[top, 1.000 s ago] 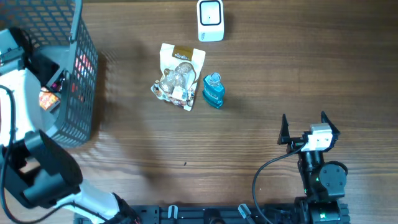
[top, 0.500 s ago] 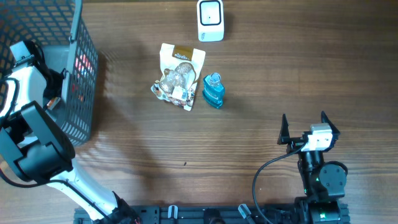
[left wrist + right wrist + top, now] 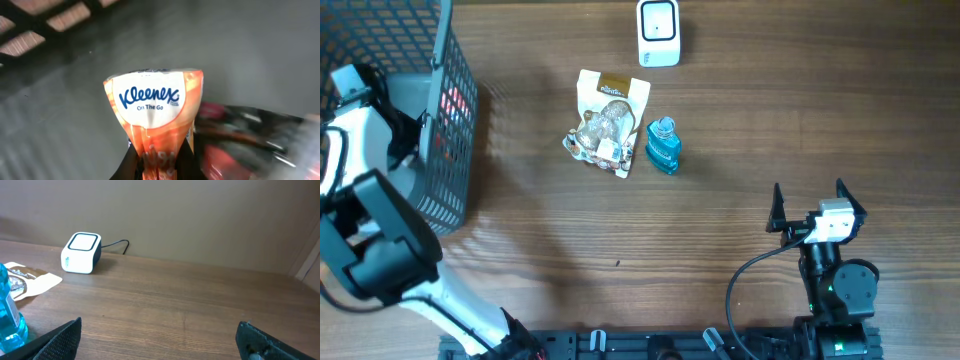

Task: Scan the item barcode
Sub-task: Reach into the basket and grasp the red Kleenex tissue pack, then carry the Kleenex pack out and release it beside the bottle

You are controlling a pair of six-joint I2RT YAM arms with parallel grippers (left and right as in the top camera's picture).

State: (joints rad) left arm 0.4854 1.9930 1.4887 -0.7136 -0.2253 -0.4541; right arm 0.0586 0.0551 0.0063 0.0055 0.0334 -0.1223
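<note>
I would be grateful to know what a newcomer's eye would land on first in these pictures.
The orange Kleenex pack fills the left wrist view, pinched at its lower end by the left gripper inside the dark mesh basket at the table's left edge. At mid-table a pale bag and a blue bottle lie side by side, with the white scanner beyond them. The right gripper sits open at front right.

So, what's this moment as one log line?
left end effector: shut on Kleenex pack, inside basket | right end effector: open, empty
</note>
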